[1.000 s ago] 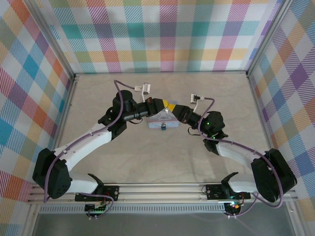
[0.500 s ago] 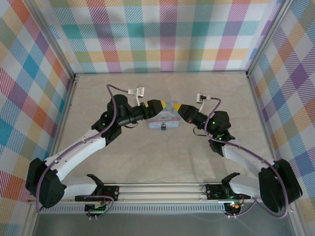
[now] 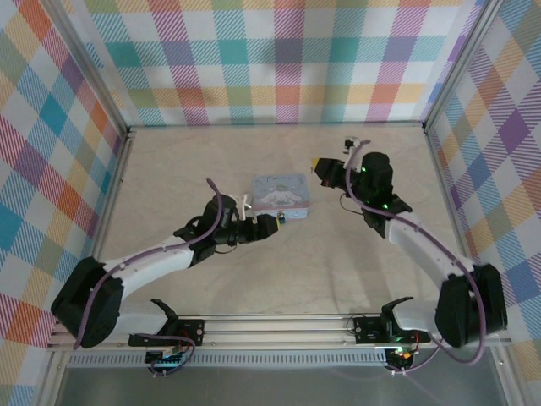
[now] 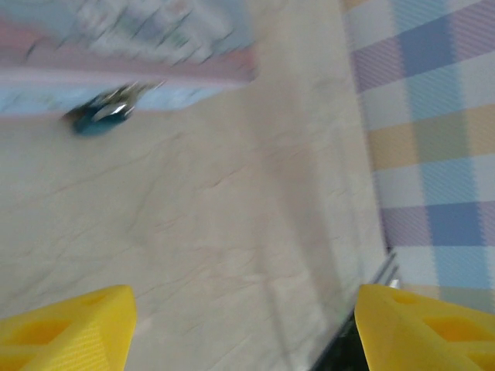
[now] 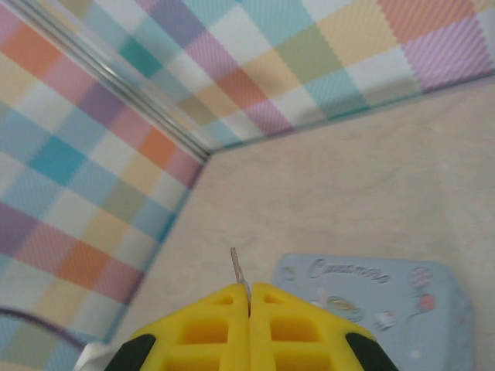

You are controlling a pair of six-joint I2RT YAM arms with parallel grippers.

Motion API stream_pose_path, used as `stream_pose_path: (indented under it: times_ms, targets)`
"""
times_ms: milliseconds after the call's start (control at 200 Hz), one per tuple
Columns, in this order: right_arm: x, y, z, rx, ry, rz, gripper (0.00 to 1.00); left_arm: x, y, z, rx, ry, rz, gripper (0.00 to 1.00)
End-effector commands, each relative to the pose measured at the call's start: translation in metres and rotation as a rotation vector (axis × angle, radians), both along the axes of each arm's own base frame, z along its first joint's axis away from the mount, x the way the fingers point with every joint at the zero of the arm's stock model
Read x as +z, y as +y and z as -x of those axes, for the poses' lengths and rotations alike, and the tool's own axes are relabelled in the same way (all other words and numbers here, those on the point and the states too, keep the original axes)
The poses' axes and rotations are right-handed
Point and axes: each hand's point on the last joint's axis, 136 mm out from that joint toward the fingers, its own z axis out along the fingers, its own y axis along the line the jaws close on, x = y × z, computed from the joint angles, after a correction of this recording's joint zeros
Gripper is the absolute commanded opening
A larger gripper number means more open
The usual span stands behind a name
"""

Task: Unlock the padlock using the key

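Note:
The padlock (image 4: pixel 100 120), a tiny bluish lock, hangs blurred from the clasp on the front wall of the pale blue tin (image 4: pixel 116 46). From above, the padlock (image 3: pixel 282 217) sits at the tin's (image 3: pixel 281 190) near edge. My left gripper (image 3: pixel 270 225) is just to its near-left, apart from it. It stands open, its yellow fingers (image 4: pixel 62 325) wide with bare table between them. My right gripper (image 3: pixel 321 162) hangs right of the tin and is shut on the key (image 5: pixel 238 270), a thin grey sliver poking out past the gripper (image 5: pixel 249 290).
Plaid walls close in the table on the left, back and right. The beige table top (image 3: pixel 211 161) spreads around the tin. Purple cables run along both arms. An aluminium rail crosses the near edge by the arm bases.
My left gripper opened and came down toward the padlock at the tin's near side. My right gripper pulled away from the tin to the far right, still pinching the key.

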Motion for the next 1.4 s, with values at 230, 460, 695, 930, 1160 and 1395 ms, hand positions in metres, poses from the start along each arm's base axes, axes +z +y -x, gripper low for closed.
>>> stream_pose_path:
  times_ms: [230,460,695,930,1160,1395]
  targets:
    - [-0.064,0.017,-0.090,-0.011,0.017,0.278,0.00,-0.019,-0.016,-0.050,0.068,-0.202,-0.018,0.76]
    - [-0.093,0.032,-0.136,0.011,0.038,0.376,0.00,-0.035,-0.014,-0.082,0.118,-0.223,-0.069,0.76]
    - [-0.124,0.052,-0.149,0.067,0.087,0.441,0.00,-0.038,0.006,-0.098,0.155,-0.268,-0.122,0.77]
    - [-0.140,0.063,-0.138,0.113,0.101,0.508,0.00,-0.047,-0.008,-0.082,0.036,-0.277,-0.080,0.78]
    - [-0.155,0.076,-0.122,0.174,0.108,0.566,0.00,-0.061,-0.027,-0.064,-0.045,-0.397,-0.090,0.80]
    - [-0.166,0.082,-0.110,0.211,0.118,0.593,0.00,-0.081,-0.030,-0.075,0.003,-0.478,-0.226,0.80]
